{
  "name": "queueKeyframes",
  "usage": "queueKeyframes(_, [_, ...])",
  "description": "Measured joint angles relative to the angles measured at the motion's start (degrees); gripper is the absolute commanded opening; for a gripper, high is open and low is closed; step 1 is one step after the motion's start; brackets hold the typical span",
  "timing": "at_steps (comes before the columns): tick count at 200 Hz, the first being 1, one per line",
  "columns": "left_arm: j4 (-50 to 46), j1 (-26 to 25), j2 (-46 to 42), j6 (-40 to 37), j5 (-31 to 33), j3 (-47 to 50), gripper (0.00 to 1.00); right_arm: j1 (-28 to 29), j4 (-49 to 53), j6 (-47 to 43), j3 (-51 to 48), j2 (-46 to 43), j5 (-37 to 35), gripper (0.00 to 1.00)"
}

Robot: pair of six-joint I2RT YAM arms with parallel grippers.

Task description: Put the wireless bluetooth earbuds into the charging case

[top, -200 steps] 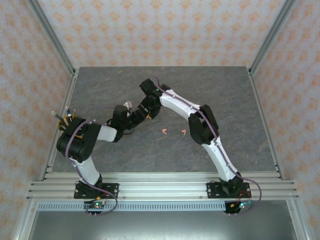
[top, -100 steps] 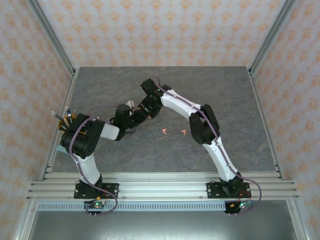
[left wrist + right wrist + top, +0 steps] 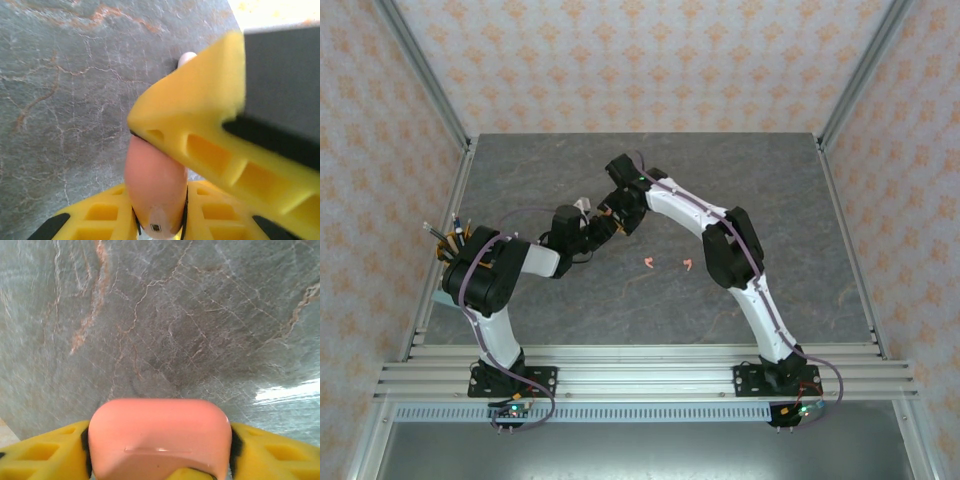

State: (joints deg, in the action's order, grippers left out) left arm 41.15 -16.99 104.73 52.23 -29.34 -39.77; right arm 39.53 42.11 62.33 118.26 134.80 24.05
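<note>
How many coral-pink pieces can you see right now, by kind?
Loose coral-pink earbuds, on the table: 2
Held coral-pink charging case: 1
Total: 3

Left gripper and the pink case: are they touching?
Touching. The left wrist view shows the pink case pinched in the left gripper, with contact on both sides.

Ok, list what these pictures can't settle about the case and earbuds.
Right wrist: pink case cut off by the bottom edge, its contents unseen.
Left wrist: white object mostly hidden behind a blurred yellow finger.
Top external: coral earbuds too small to tell how they lie.
</note>
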Motion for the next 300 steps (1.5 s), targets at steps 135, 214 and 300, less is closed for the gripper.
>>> queueKeyframes(135, [-29.3, 0.2, -23.1, -14.0, -11.5, -4.5, 0.0, -9.1, -16.6, -27.4, -39.2, -36.0, 5.9, 0.82])
queueKeyframes(214, [-42.1, 0.2, -26.2, -19.4, -17.2, -5.6, 0.0, -9.0, -27.1, -37.4, -45.8, -39.3, 20.4, 0.77])
queueKeyframes(300, [-44.5, 0.3, -26.2, -19.8, -18.3, -8.7, 0.0, -7.0, -29.2, -38.5, -45.5, -35.5, 24.7, 0.72])
